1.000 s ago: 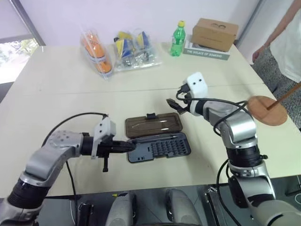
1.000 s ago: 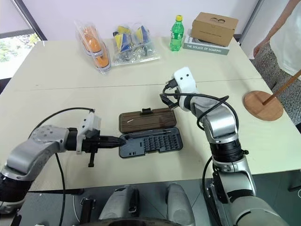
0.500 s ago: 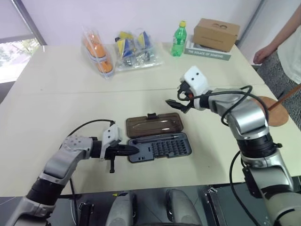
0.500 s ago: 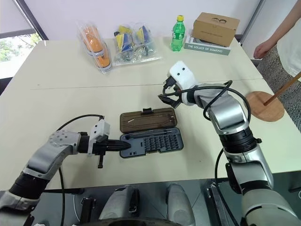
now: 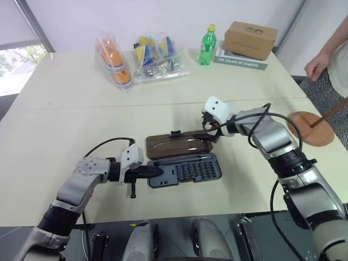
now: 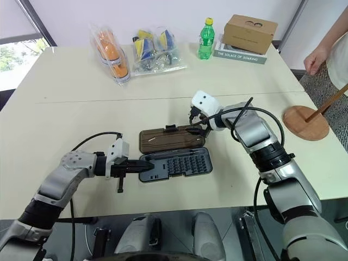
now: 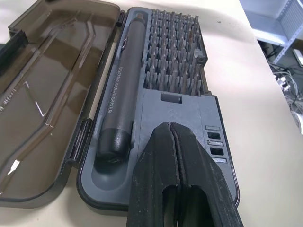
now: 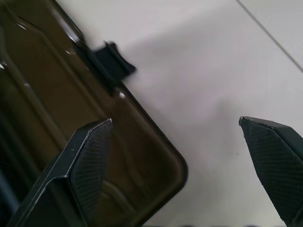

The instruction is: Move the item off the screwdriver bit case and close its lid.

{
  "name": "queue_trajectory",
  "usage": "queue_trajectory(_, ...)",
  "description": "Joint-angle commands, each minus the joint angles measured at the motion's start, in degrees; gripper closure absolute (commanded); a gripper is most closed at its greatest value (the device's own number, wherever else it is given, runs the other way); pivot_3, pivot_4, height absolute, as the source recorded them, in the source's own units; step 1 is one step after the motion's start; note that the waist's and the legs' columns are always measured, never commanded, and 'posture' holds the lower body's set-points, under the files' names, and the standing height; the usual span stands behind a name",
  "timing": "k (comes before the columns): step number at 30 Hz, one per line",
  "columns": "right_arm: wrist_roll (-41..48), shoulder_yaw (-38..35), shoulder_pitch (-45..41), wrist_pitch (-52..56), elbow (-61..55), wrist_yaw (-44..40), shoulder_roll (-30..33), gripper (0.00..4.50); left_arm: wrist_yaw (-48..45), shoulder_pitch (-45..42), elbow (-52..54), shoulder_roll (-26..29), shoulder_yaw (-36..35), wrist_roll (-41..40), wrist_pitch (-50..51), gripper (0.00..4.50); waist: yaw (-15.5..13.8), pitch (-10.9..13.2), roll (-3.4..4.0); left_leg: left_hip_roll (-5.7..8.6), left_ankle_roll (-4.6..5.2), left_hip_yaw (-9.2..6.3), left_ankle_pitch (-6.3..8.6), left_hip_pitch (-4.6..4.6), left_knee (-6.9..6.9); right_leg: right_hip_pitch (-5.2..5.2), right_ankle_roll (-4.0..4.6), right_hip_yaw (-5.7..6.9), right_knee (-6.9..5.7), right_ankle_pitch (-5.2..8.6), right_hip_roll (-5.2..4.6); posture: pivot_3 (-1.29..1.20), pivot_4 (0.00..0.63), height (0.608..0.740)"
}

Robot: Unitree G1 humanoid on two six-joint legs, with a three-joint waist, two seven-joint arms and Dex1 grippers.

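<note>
Right wrist view: open right end effector point(image 8: 177, 161) apparently over lid point(image 8: 57, 109) corner.

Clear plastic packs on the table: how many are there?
2, both at the far side of the table. One pack holds orange items, toward the robot's left; the other, with blue and yellow contents, lies beside it, next to the green bottle.

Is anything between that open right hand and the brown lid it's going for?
Nothing visible. The right hand is at the far right corner of the lid, fingers apart, one over the lid. The wooden stand is already off the case.
</note>
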State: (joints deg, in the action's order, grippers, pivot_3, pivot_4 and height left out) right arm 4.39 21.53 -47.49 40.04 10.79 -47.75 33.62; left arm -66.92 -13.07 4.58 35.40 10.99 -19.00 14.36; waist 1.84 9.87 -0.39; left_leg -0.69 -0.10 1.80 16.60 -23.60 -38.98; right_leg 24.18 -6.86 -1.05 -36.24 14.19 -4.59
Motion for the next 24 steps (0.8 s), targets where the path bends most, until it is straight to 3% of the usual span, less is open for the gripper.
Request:
queue_trajectory(1,-1.88,-0.8,-2.38,-3.97,3.62,-0.59,-0.84,0.02,0.56,0.7,-1.46,-0.18,1.26,1.82,-0.12,4.5,-0.08,0.0,0.0,0.0,0.0,0.0,0.0,0.0,0.0,0.0,0.0,0.0,0.0,0.0,0.0,0.0,0.15,0.74)
queue_trajectory(7,-4.25,-0.88,-3.58,-8.61,12.03,-1.78,-2.16,0.02,1.13,-0.01,-3.11,-0.38,0.69,2.75,-1.89,4.5,-0.75,0.0,0.01,0.0,0.0,0.04,0.0,0.02,-0.01,-0.01,0.0,-0.01,0.0,0.0,0.0,0.0,0.15,0.74)
queue_trajectory(16,-5.84,-0.87,-2.6,-9.6,12.7,-4.59,-2.58,0.02,1.64,-1.3,-4.08,-0.49,0.75,2.62,-2.33,4.5,-0.81,-0.01,0.02,-0.01,0.0,0.05,0.0,0.11,-0.02,-0.09,0.0,0.0,-0.02,-0.01,0.0,0.0,0.15,0.74)
queue_trajectory(19,-6.16,-0.56,-1.98,-9.24,11.69,-5.46,-2.43,0.85,1.84,-1.68,-3.79,-0.67,0.86,2.73,-2.13,4.5,-0.82,-0.02,0.03,-0.01,0.0,0.05,0.0,0.12,-0.02,-0.1,0.0,0.0,-0.02,-0.01,0.0,0.0,0.15,0.74)
queue_trajectory(24,-6.74,-0.39,-0.47,-8.52,9.73,-6.21,-2.27,3.43,2.41,-2.46,-2.91,-1.08,0.92,2.81,-1.2,4.5,-0.86,-0.02,0.02,0.0,0.0,0.04,0.0,0.12,-0.04,-0.13,0.0,0.01,-0.02,-0.01,0.0,0.0,0.15,0.74)
